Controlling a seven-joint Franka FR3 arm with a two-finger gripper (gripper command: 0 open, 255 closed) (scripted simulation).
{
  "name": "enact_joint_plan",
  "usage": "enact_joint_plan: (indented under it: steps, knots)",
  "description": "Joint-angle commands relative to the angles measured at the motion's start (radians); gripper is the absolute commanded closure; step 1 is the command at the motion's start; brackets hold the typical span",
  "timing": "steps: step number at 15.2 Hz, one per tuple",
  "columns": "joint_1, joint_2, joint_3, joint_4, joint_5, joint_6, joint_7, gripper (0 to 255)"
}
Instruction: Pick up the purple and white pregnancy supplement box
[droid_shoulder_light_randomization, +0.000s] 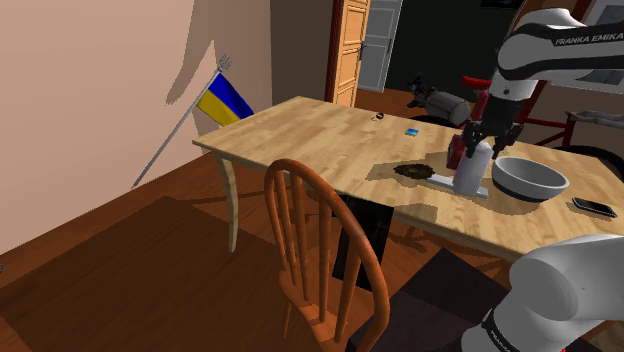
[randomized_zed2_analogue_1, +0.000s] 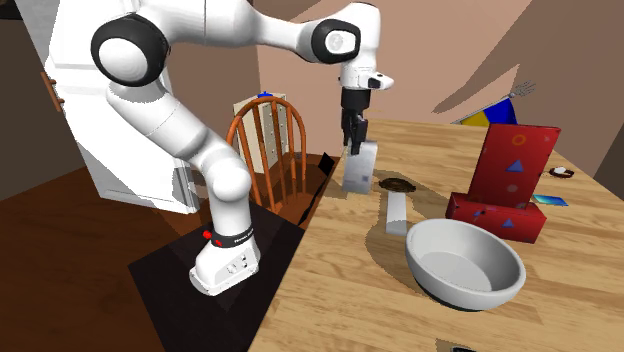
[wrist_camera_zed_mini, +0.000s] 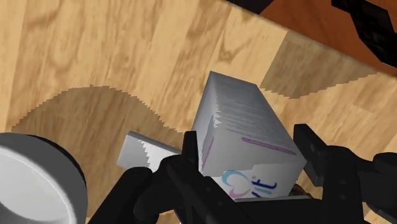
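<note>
Gripping one pale grey box (wrist_camera_zed_mini: 245, 127) with purple markings, the single black pincer (randomized_zed2_analogue_1: 356, 138) clasps it upright by its upper end, one finger on each side, near the chair-side edge of the wooden bench (droid_shoulder_light_randomization: 300, 135). Whether the box's lower end touches the bench cannot be told. Just beside it lie one flat grey slab (randomized_zed2_analogue_1: 397, 212) and one dark ring (randomized_zed2_analogue_1: 398, 185). One grey bowl (randomized_zed2_analogue_1: 466, 262) sits near, with two red boxes, one tall (randomized_zed2_analogue_1: 517, 165) and one low (randomized_zed2_analogue_1: 497, 218), and one black phone (droid_shoulder_light_randomization: 595, 207). One wooden chair (droid_shoulder_light_randomization: 320, 240) stands at the bench, and one blue-and-yellow flag (droid_shoulder_light_randomization: 224, 100) leans by the wall.
</note>
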Motion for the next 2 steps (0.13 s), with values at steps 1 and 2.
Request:
enact_joint_plan:
  steps: [1, 2]
  knots:
    - [0.001, 0.001, 0.002, 0.017, 0.002, -0.015, 0.000, 255]
    - [0.001, 0.001, 0.002, 0.017, 0.002, -0.015, 0.000, 255]
